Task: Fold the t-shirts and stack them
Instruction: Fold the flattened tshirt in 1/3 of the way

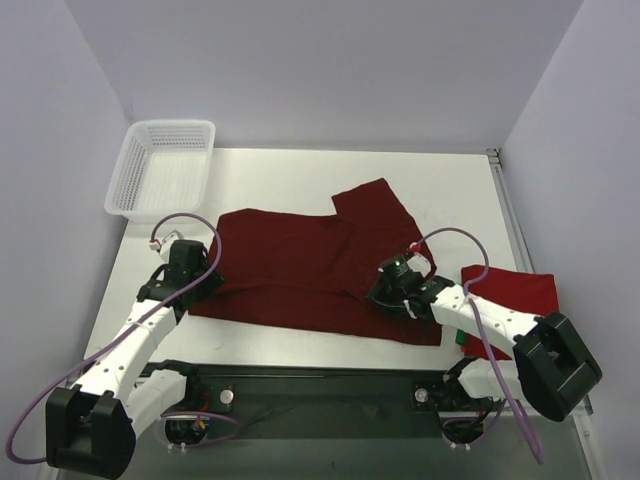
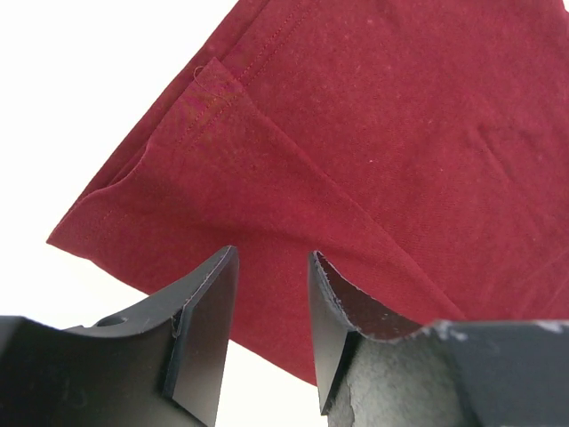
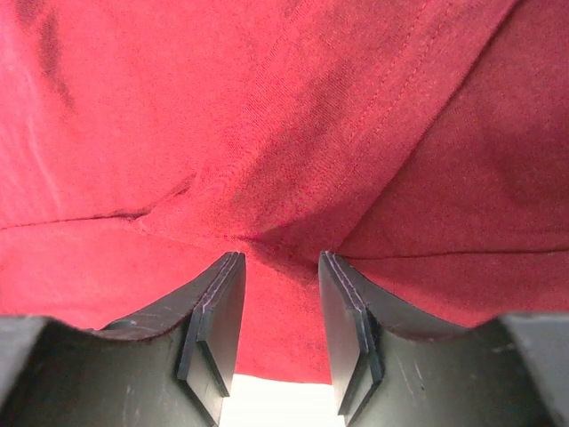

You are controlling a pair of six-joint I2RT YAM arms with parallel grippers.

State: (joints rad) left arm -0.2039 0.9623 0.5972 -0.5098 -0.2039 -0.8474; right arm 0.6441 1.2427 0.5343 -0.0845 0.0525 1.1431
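**Q:** Left side of the counter (image 1: 260, 170)?

**A:** White mesh basket (image 1: 165, 168) in the far left corner, clear of the cloth. My left pincer (image 2: 271, 267) is over the left edge of the maroon t-shirt (image 1: 300, 265). Jaws parted, nothing clamped. The hem corner lies flat below the gap.

**Q:** The shirt itself?

**A:** Spread across mid-counter, one sleeve pointing to the far side.

**Q:** Right side?

**A:** My right pincer (image 3: 277, 262) is down on the same shirt, near its near right corner. Cloth puckers toward the fingertips, and cloth fills the gap between the jaws. Gripping or only resting on it: cannot tell.

**Q:** Further right?

**A:** Brighter red t-shirt (image 1: 515, 290), folded, at the counter's right edge and partly under my right arm (image 1: 490, 320). A sliver of green cloth (image 1: 460, 338) shows at its near side.
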